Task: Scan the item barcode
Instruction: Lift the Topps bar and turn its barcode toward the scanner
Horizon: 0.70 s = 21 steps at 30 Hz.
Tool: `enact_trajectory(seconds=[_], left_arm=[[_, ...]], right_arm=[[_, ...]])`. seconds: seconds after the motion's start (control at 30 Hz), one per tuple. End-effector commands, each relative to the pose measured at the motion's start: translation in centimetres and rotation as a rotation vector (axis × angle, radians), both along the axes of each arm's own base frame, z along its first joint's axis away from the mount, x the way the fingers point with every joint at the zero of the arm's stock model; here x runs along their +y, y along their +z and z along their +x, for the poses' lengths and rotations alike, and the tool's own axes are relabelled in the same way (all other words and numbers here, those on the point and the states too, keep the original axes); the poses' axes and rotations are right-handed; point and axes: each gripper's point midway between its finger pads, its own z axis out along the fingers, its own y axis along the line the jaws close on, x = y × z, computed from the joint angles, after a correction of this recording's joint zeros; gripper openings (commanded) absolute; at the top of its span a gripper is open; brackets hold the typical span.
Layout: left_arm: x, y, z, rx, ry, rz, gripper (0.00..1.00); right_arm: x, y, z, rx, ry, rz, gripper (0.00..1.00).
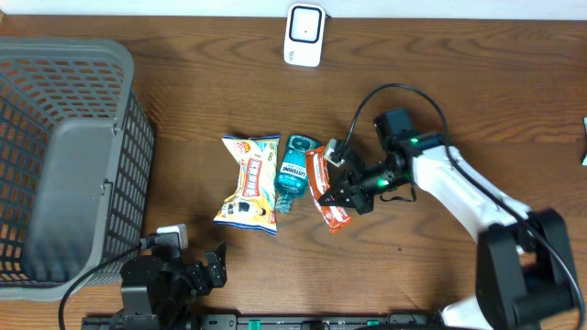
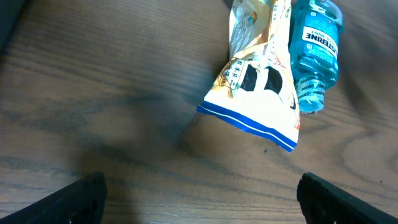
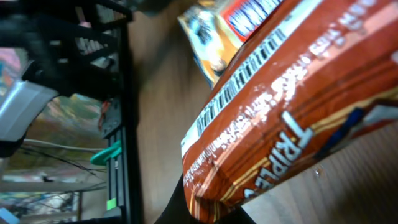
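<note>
A: Starting from the left, what was seen on the table (image 1: pixel 495 82)?

B: A grey basket (image 1: pixel 64 156) was seen at the left edge. Near its lower corner the left gripper (image 1: pixel 216 264) was held low, its jaws spread wide, with nothing between them.

A: And what was caught in its wrist view?

B: The lower end of a bag (image 2: pixel 261 81) was shown ahead of the gripper, well apart from it. A blue bottle (image 2: pixel 314 50) was seen lying just beside the bag on the right.

A: What was found further right?

B: From overhead, the bag, the bottle and an orange bar (image 1: pixel 323 183) were seen laid side by side in a row, the bottle between the other two. A white scanner (image 1: pixel 304 35) was set at the far edge, well apart from them.

A: How was the bar held?

B: Its right edge was pinched by the right gripper (image 1: pixel 353 194), whose jaws were closed tight on the wrapper. In the right wrist view a barcode (image 3: pixel 239 84) was seen printed on the wrapper, facing the camera. Whether the bar was lifted off the wood could not be told.
</note>
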Motion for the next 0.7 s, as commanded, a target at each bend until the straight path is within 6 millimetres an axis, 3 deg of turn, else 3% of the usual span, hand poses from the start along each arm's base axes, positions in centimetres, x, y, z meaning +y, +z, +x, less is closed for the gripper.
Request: enact_trajectory(seconds=[0.0,0.23,0.37,0.53,0.67], left_arm=[[-0.2,0.0,-0.2,0.007,-0.014,-0.002,0.98],[-0.2,0.0,-0.2,0.007,-0.014,-0.002,0.98],[-0.2,0.0,-0.2,0.007,-0.014,-0.002,0.98],[-0.2,0.0,-0.2,0.007,-0.014,-0.002,0.98],[-0.2,0.0,-0.2,0.007,-0.014,-0.002,0.98]], right_arm=[[0.2,3.5,-0.6,-0.111,0.043,0.082,0.01],[0.1,6.0,-1.3,-0.114,0.008,0.098,0.01],[0.0,6.5,-1.4,-0.091,-0.011,0.097,0.01],[-0.1,6.1,-1.2,-0.106,-0.016,0.077,0.01],[-1.3,3.9,1.1,-0.212,-0.067,-0.075,0.01]])
